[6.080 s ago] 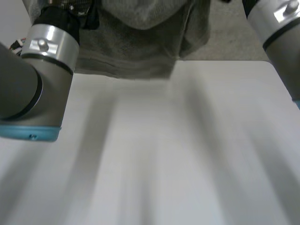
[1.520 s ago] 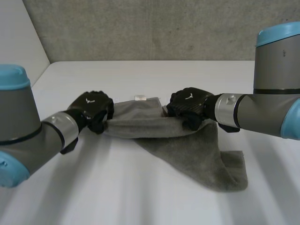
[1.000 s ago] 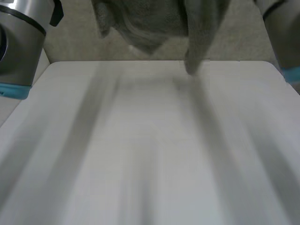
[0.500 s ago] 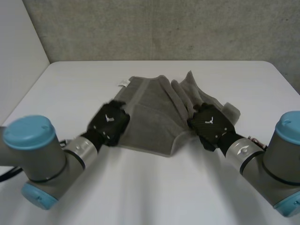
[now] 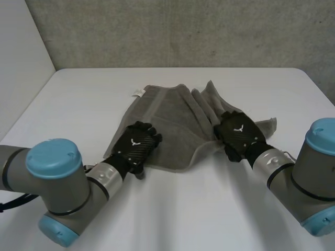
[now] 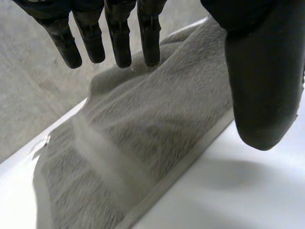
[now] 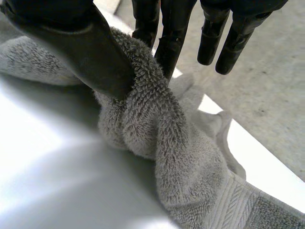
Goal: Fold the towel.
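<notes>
The grey towel lies rumpled and partly doubled over in the middle of the white table. My left hand rests over its near left edge. In the left wrist view that hand's fingers are straight and spread from the thumb, with the towel lying flat under the palm. My right hand sits on the towel's right side. Its thumb and fingers pinch a bunched fold of the towel.
A small white label sticks out at the towel's far left corner. A grey wall stands behind the table's far edge. Bare table surface stretches in front of both arms.
Earlier the towel hung high above the table; now it lies on it. My left hand has opened and let go of the near left edge. The right hand keeps its grip.
</notes>
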Robot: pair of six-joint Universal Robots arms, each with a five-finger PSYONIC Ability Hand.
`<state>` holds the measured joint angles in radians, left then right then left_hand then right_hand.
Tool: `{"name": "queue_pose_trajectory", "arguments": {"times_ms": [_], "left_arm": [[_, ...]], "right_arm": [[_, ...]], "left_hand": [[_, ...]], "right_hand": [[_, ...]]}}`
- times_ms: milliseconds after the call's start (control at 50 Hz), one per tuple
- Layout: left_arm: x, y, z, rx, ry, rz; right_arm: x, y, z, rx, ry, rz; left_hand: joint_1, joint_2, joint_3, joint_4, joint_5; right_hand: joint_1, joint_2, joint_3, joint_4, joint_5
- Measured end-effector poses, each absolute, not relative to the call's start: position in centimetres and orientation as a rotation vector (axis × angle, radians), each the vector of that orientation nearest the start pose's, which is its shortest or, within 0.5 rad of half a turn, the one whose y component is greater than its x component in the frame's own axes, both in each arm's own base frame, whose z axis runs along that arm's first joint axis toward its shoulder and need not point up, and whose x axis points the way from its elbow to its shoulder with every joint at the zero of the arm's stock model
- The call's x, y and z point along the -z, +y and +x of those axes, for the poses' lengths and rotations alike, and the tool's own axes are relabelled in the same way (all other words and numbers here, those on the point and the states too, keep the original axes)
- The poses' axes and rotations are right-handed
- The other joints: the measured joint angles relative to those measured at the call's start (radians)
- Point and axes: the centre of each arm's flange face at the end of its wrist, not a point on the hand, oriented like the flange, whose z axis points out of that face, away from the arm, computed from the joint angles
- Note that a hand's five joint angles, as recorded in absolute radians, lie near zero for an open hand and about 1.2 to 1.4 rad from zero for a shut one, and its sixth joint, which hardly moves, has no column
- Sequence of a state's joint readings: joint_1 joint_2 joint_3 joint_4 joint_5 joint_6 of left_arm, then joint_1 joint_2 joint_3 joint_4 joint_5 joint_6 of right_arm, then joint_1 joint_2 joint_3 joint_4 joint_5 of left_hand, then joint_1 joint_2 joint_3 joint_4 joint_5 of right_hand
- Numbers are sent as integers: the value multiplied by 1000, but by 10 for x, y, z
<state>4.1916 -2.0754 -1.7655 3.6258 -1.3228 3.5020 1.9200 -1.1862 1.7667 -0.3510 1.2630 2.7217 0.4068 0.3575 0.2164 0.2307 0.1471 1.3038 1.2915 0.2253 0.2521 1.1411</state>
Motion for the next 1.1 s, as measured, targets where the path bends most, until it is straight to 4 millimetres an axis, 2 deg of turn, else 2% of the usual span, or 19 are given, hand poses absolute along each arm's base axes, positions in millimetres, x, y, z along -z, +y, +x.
{"name": "queue_pose_trajectory", "arguments": {"times_ms": [120,240,300,480,520,580,600,640,680,760,840,980,1020,1100], "left_arm": [[-134,-219,-326,2196,2297,1374],[-136,-221,-336,2230,2343,1287],[-132,-223,-340,2233,2381,1235],[-114,-229,-345,2191,2450,1157],[-109,-230,-346,2176,2478,1127],[-102,-231,-347,2159,2533,1060],[-101,-232,-347,2159,2549,1032],[-101,-235,-347,2161,2577,975],[-102,-238,-346,2167,2586,936],[-107,-244,-342,2175,2584,874],[-120,-258,-329,2180,2551,799],[-138,-272,-304,2164,2510,722],[-141,-271,-301,2159,2507,722],[-151,-264,-298,2152,2489,760]], "right_arm": [[-172,-269,266,1809,2035,-938],[-191,-268,266,1751,2034,-806],[-203,-264,266,1716,2023,-732],[-221,-257,262,1701,1991,-629],[-224,-256,261,1708,1983,-622],[-227,-254,259,1718,1975,-621],[-228,-253,259,1720,1973,-622],[-228,-253,259,1723,1973,-629],[-227,-253,259,1724,1976,-637],[-222,-254,259,1729,1989,-673],[-208,-256,259,1729,2029,-774],[-181,-251,257,1710,2079,-1037],[-177,-250,257,1704,2084,-1082],[-172,-246,256,1658,2097,-1168]], "left_hand": [[-25,-22,0,0,-24],[-25,-23,0,0,-26],[-25,-23,0,0,-26],[-25,-22,0,0,-13],[6,41,0,0,69],[289,344,0,0,361],[469,535,0,0,544],[804,864,0,0,891],[884,945,0,0,991],[885,945,0,0,997],[885,945,0,0,997],[885,958,0,0,1000],[885,964,0,0,1002],[889,966,0,0,1013]], "right_hand": [[0,0,0,0,0],[0,0,0,0,0],[0,0,0,0,0],[0,0,0,0,0],[0,0,0,0,0],[0,0,0,0,0],[0,0,0,0,0],[0,0,0,0,0],[0,0,0,0,0],[0,0,0,0,0],[0,0,0,0,0],[-8,-6,0,0,-10],[-110,-124,0,0,-120],[-527,-530,0,0,-552]]}}
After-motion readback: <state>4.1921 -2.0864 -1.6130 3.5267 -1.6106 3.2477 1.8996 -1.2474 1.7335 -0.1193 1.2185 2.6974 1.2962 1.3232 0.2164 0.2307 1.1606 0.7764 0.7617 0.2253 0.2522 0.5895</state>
